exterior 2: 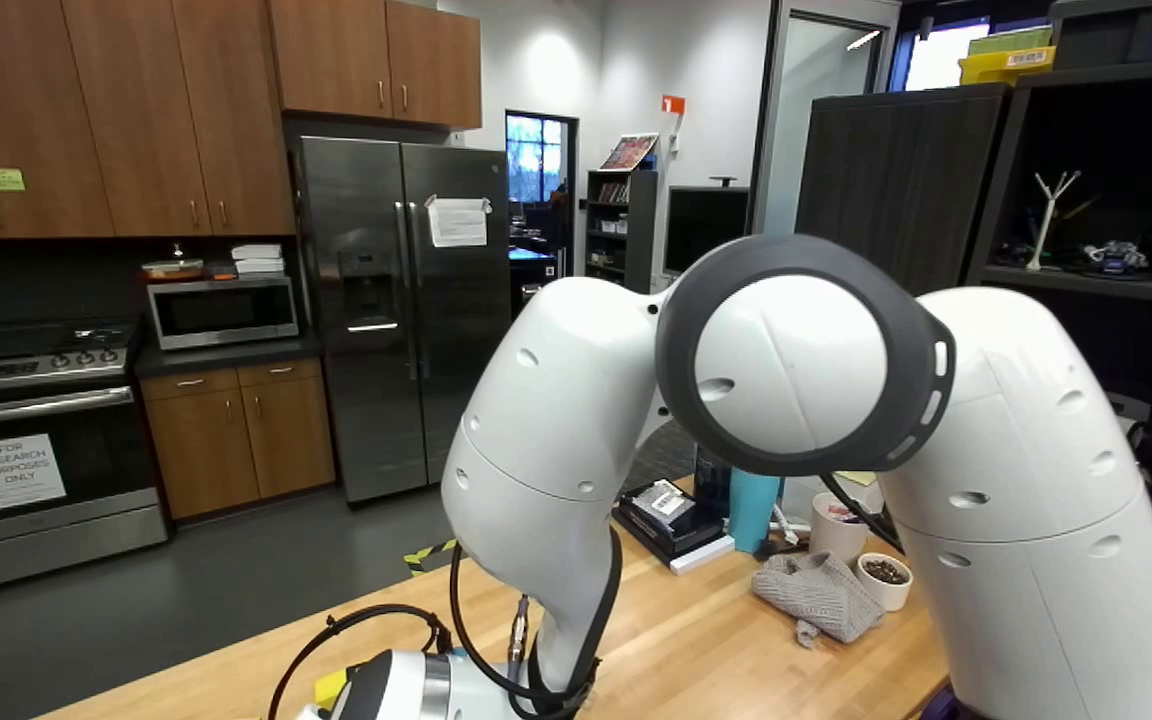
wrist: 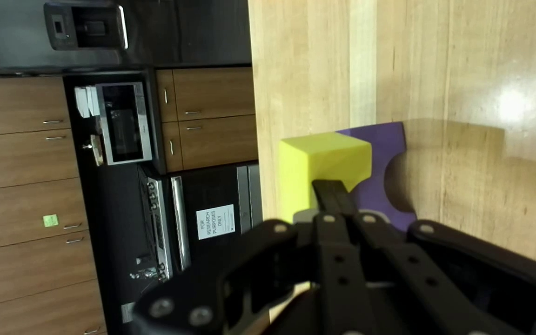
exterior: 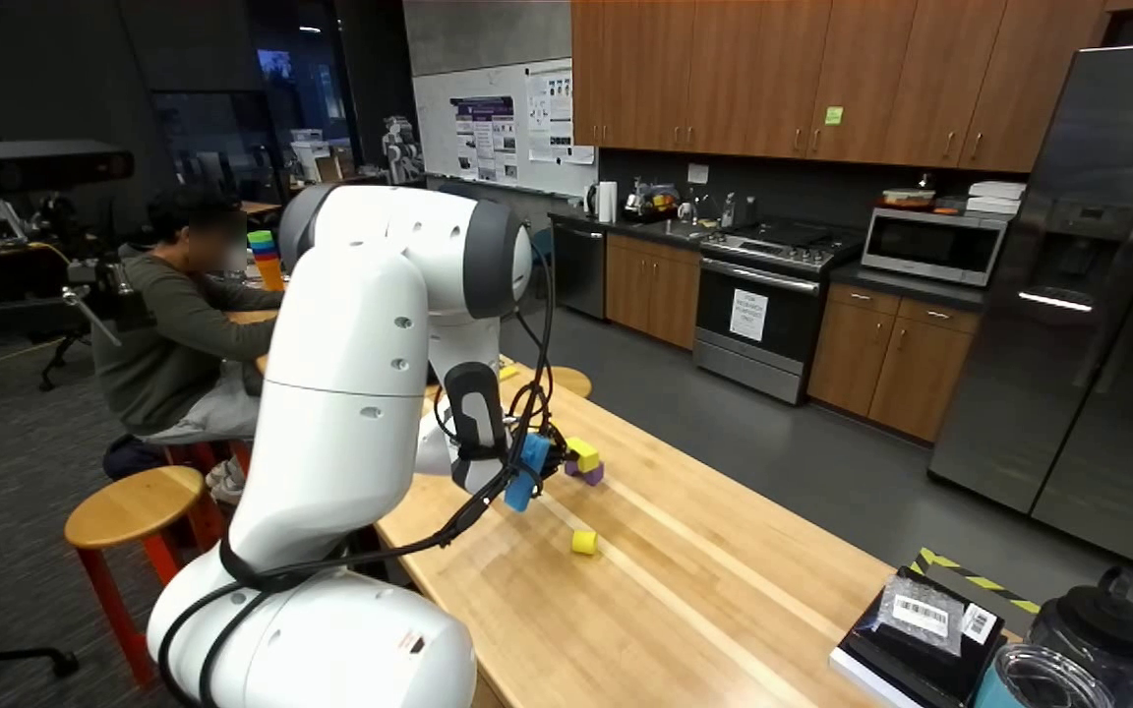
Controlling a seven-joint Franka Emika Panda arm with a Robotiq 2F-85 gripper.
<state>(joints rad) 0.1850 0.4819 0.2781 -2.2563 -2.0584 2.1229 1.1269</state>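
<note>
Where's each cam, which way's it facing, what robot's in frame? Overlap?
In an exterior view: beside the arm, facing across the table toward the stove; much of the arm shows.
In an exterior view: close by the arm, facing the fridge; the bent arm looms large.
Wrist view: at the arm's end, facing a yellow block and a purple block; the shut gripper shows in front.
Both exterior views share the arm, table, stove and fridge.

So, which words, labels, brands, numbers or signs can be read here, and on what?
"FOR RESEARCH PURPOSES ONLY": white sheet on the oven door.
Too small or blurred to read: whiteboard posters, green cabinet note, fridge sheet, red wall sign, yellow bin's label, barcode labels on the tabletop stack.
</note>
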